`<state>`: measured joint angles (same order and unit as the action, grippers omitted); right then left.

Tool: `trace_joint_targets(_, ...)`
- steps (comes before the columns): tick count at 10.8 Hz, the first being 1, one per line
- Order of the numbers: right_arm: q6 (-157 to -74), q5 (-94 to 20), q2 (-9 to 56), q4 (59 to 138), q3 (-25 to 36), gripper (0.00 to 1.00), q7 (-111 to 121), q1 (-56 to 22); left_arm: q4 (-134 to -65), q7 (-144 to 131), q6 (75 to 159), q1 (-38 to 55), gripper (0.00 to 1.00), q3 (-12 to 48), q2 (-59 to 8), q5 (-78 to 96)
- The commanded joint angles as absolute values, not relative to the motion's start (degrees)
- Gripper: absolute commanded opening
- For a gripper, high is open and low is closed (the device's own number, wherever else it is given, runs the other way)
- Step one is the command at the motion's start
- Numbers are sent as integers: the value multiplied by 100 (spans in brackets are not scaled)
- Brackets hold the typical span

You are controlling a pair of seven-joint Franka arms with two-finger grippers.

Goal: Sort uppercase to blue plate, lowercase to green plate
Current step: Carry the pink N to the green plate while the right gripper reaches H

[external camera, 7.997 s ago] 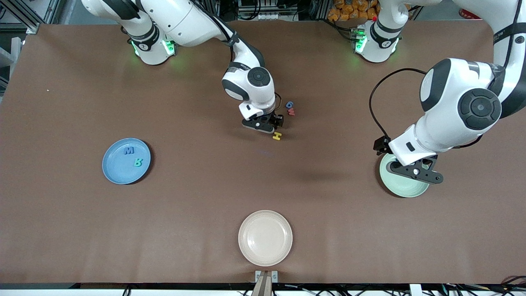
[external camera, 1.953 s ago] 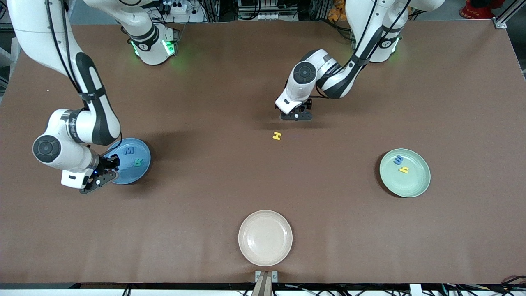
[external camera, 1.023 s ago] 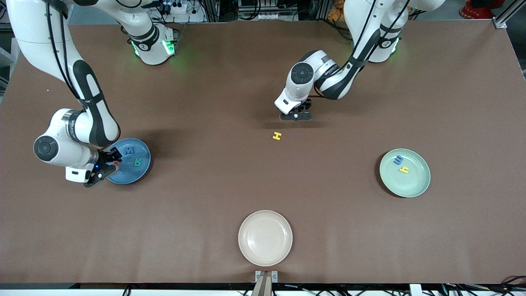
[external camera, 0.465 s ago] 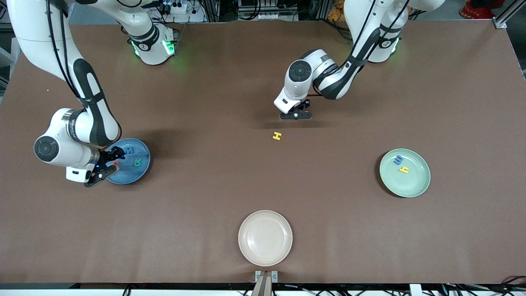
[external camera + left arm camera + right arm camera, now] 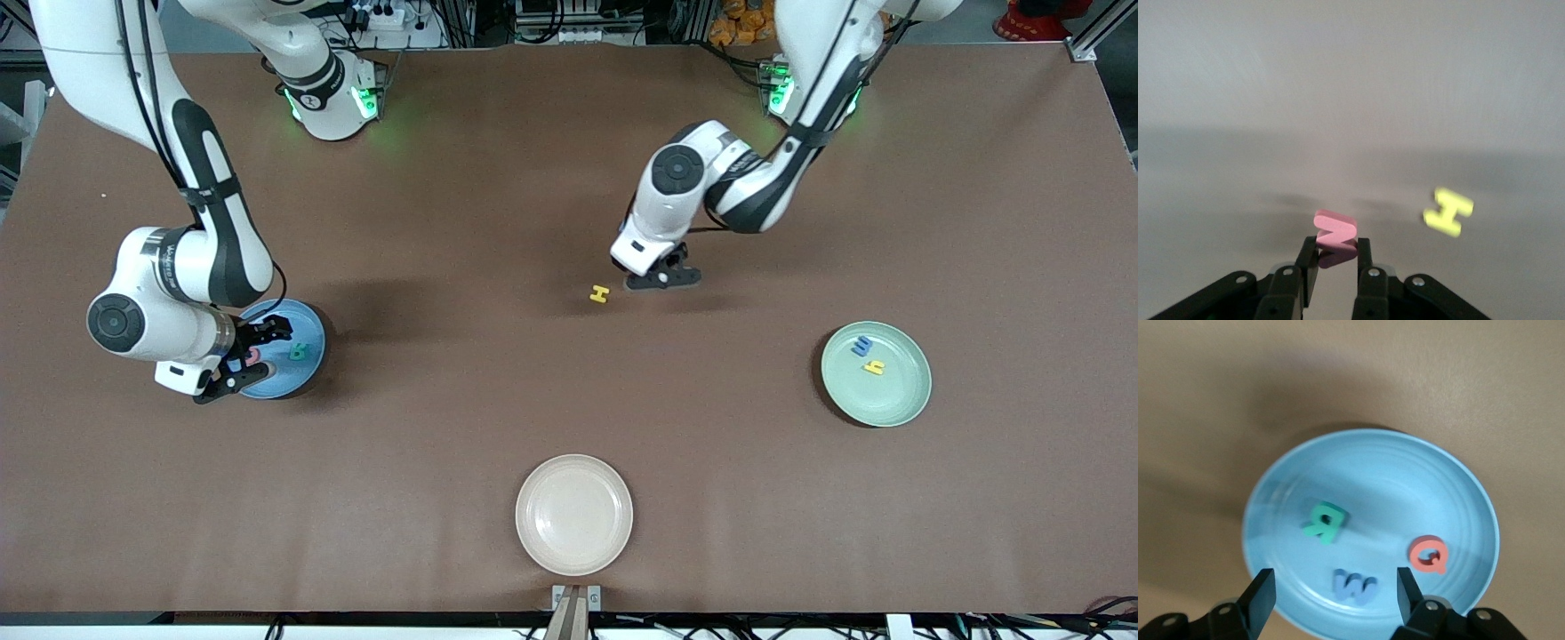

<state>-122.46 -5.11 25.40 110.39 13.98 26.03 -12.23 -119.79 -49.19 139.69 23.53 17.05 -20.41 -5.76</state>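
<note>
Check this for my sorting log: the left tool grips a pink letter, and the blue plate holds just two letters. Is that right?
Not quite. The blue plate holds three letters, not two: a green R, a blue M and a red Q, as the right wrist view shows. The left tool does grip the pink letter.

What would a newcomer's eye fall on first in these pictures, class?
Probably the left tool, shut on a small pink w above the table beside the yellow H. Next, the right tool, open over the blue plate, which holds a green R, a blue M and a red Q.
</note>
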Motion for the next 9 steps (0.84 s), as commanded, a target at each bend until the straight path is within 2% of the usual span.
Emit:
trace_joint_targets(1, -12032, -650, 2364, 10943, 1363, 82, 1875, -1519, -11368, -4527, 12706, 1961, 0, 1714, -1539, -694)
trace_joint_targets(3, -11902, -677, 2198, 10942, 1135, 82, 998, -1853, -10891, -3338, 11685, 1488, 0, 1653, -1398, -668)
trace_joint_targets(5, -11716, -686, 1970, 10934, 697, 82, 101, -1924, -10916, -2020, 11523, 1336, 0, 1014, -1213, -677)
trace_joint_targets(7, -11655, -677, 1864, 10916, 301, 82, -804, -2047, -10977, -1216, 11505, 1108, 0, 669, -1169, -642)
trace_joint_targets(9, -11575, -694, 1881, 10785, 246, 82, -1657, -2485, -11082, -715, 11452, 977, 0, 370, -1204, -650)
